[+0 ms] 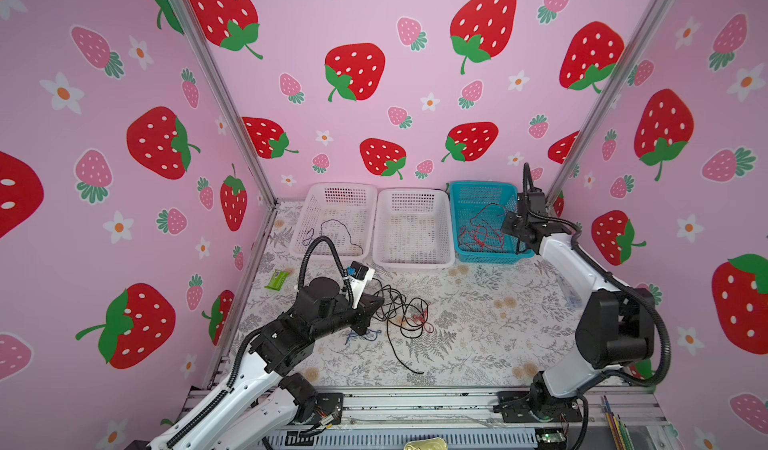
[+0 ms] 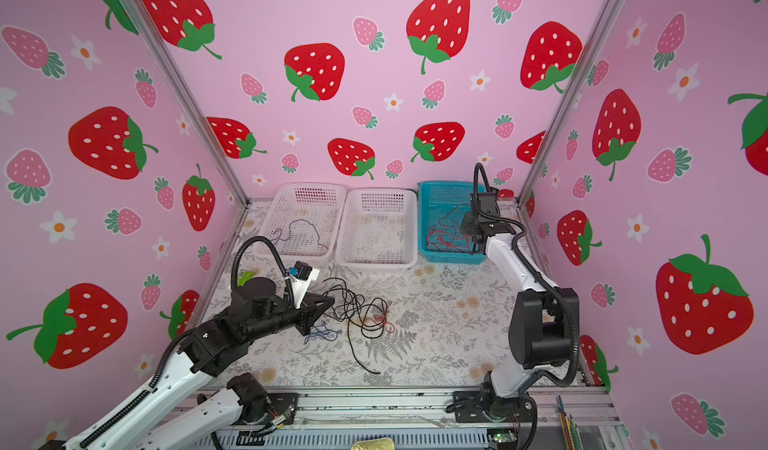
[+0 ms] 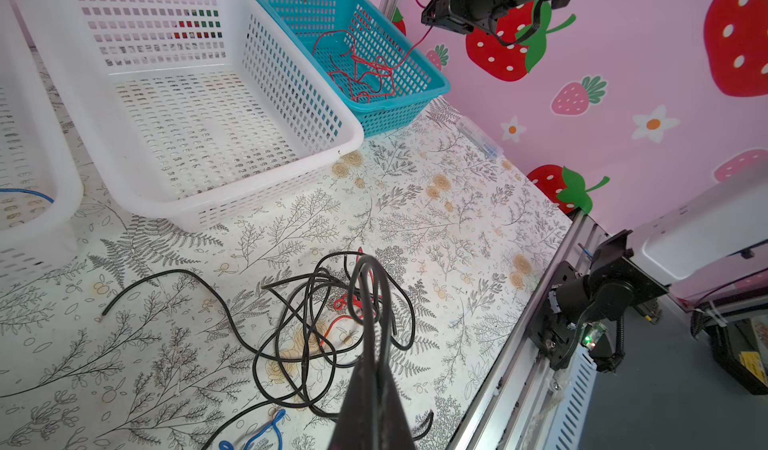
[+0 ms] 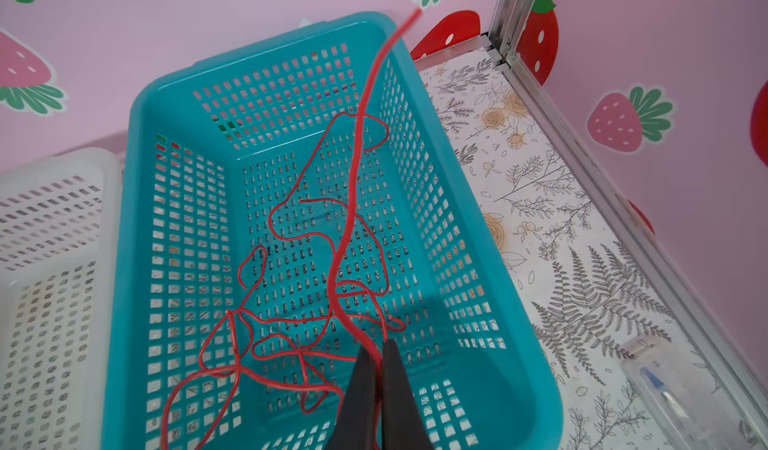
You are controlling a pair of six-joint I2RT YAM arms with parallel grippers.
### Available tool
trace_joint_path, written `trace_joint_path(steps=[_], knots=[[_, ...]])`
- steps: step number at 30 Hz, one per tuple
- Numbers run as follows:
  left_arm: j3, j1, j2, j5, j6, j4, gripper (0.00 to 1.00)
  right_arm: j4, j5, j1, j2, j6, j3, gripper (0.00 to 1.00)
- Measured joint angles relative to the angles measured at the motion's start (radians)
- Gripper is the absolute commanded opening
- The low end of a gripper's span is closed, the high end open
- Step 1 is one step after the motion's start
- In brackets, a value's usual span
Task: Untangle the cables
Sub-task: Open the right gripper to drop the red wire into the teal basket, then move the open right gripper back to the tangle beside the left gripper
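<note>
We're guessing we're about halfway: the right claw (image 4: 376, 358) is pinching shut on a red cable (image 4: 351, 202) over the teal basket (image 4: 137, 107) at the far right corner of the worktop (image 1: 498, 323), a dark cable (image 1: 347, 231) is lying in the far-left white basket (image 1: 345, 186), and the left claw (image 3: 368, 290) is clamping a black cable (image 3: 174, 271) from the leftover mid-worktop tangle (image 1: 401, 310).

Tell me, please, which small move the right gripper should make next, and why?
Probably open the right gripper: its jaws pinch the thin red cable above the teal plastic mesh basket, where most of that cable already lies coiled.
</note>
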Motion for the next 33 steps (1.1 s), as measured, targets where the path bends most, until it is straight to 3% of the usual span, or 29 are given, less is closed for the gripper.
trace_joint_path(steps=[11,16,20,27,33], knots=[[0.000,0.000,0.012,0.000,0.009,0.000,0.00,0.001,-0.076,-0.001,0.015,-0.011,0.051,0.51],[0.000,0.000,0.014,0.002,0.010,0.000,0.00,0.017,-0.181,0.013,-0.020,-0.029,0.030,0.67],[0.000,0.000,0.014,0.010,0.009,0.000,0.00,0.073,-0.309,0.075,-0.153,-0.046,-0.101,0.69],[0.000,0.000,0.027,0.031,0.009,0.001,0.00,0.250,-0.462,0.370,-0.428,-0.083,-0.411,0.70],[0.000,0.000,0.042,0.042,0.008,0.001,0.00,0.418,-0.599,0.534,-0.560,-0.090,-0.594,0.67]])
